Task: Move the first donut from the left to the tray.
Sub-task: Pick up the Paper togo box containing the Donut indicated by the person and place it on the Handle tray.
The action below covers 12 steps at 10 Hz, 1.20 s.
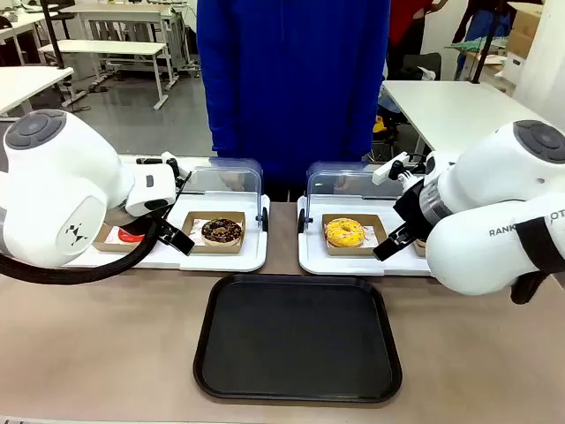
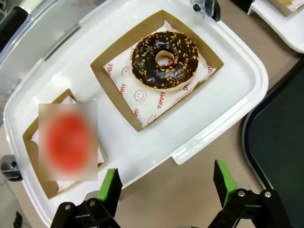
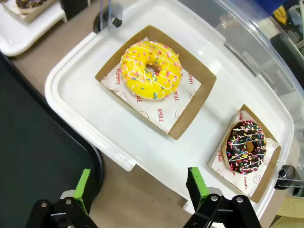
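The first donut from the left, a red glazed ring [image 2: 68, 141], lies in a shallow brown box at the left end of a white tray [image 2: 228, 90]. In the front view my left arm partly hides the red donut [image 1: 131, 236]. My left gripper [image 2: 167, 183] hangs open and empty above the white tray's near edge, to the right of the red donut. In the front view the left gripper [image 1: 177, 237] is between the red and the chocolate donut. The black tray [image 1: 298, 340] lies flat at the table's front middle. My right gripper [image 3: 141, 187] is open and empty above the other white tray's near edge.
A chocolate donut with nuts [image 2: 165, 59] sits boxed beside the red one. A yellow sprinkled donut [image 3: 151, 70] and a dark sprinkled donut [image 3: 245, 147] lie boxed on the right white tray [image 3: 95, 118]. Clear lids stand raised behind both. A person in blue [image 1: 291, 88] stands at the far side.
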Tool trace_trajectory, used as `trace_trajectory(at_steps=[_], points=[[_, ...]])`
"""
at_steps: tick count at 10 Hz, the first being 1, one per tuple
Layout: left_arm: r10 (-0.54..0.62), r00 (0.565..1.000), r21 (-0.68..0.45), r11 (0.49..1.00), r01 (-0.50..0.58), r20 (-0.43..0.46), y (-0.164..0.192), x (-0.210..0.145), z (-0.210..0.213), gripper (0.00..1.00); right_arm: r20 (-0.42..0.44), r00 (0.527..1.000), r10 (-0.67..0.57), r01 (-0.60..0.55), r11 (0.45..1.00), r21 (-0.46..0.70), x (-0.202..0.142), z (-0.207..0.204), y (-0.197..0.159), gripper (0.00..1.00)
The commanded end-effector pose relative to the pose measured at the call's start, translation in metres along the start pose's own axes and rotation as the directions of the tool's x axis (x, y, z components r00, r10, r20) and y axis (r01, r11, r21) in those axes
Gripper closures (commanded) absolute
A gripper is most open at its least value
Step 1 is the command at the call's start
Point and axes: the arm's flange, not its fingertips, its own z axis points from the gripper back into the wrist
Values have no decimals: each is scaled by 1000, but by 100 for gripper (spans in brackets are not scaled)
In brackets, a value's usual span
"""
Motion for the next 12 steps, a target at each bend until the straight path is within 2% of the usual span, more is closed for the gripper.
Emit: trace_trajectory(at_steps=[1,11,12], points=[[0,1000,0,1000,0,0,0,0,0,0,0,1000,0,0,1000,0,0,0,0,0],[0,1000,0,1000,0,0,0,0,0,0,0,1000,1,-1,1000,0,0,0,0,0],[-28,999,31,999,28,25,14,27,17,0,30,999,27,-27,1000,9,25,39,-4,0]])
